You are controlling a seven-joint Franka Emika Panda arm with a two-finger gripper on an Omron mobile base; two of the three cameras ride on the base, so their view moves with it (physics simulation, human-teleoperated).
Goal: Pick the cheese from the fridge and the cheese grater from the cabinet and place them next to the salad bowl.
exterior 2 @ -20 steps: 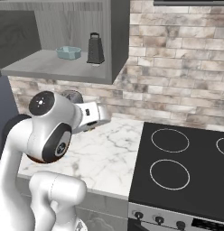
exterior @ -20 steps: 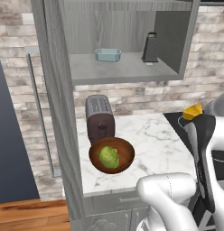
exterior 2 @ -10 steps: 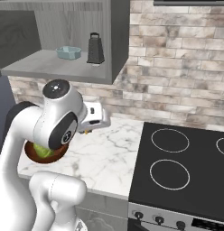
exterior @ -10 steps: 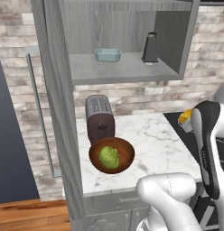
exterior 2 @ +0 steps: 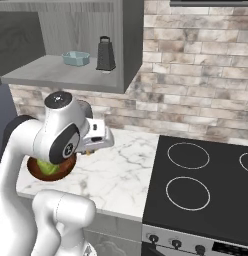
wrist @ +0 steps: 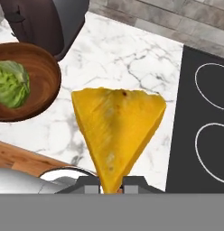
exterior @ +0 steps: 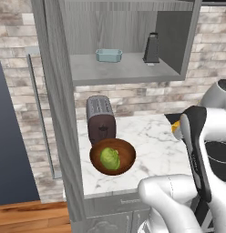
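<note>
Hand view showed me the yellow-orange triangular cheese wedge (wrist: 117, 131) clamped in my claw (wrist: 112, 182), above the white marble worktop (wrist: 127, 67), beside the brown wooden salad bowl (wrist: 39, 90).

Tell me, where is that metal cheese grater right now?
The cheese grater stands upright at the right end of the open cabinet's shelf, with the small light blue dish to its left, above the toaster and salad bowl on the counter.
</note>
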